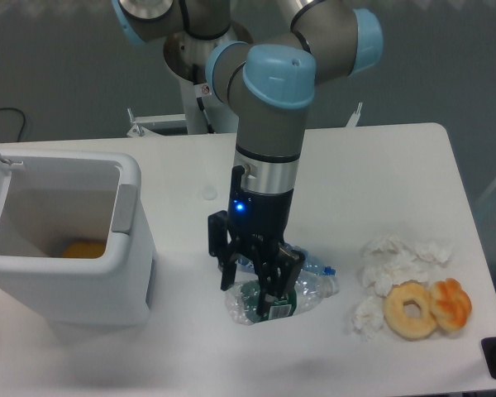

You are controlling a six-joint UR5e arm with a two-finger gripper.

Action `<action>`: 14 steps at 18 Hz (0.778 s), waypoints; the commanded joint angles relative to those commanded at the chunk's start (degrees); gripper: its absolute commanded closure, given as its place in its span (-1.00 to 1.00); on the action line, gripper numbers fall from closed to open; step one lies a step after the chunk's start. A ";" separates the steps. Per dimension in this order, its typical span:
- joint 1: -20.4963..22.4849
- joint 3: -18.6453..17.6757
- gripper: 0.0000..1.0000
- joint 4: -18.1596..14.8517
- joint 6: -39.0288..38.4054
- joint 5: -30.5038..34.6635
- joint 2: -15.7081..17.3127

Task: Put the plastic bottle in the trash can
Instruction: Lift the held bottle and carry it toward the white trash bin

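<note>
From the fixed camera, my only view, I have the arm's black two-finger gripper [260, 291] pointing down at a slant over the small clear plastic bottle with crumpled walls and a dark green label band [283, 291]. The jaws are clenched across the bottle's middle, at the label. The bottle lies roughly on its side near the centre of the white surface [380, 165], its neck pointing right; I cannot tell whether it rests on the surface or is just clear of it.

The large white boxy plastic trash can [74, 240] stands at the left edge of the surface, well apart from the bottle, with its hinged lid swung open and something orange lying in the bottom. To the right of the bottle are crumpled white tissues [397, 258], and beside them a tan ring doughnut [411, 309] touching an orange glazed pastry [452, 303].

I judge this to be the pick-up step: grip made, transfer not yet done. Next I would raise the bottle high enough to clear the can's near wall, carry it left over the opening, then release.
</note>
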 joint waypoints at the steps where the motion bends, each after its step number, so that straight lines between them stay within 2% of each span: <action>1: 0.00 -0.09 -0.35 0.00 -1.14 -1.14 0.62; 10: -0.26 -1.76 -0.36 0.00 -15.89 -10.11 8.26; 14: -1.49 -2.72 -0.36 0.00 -20.56 -10.82 10.99</action>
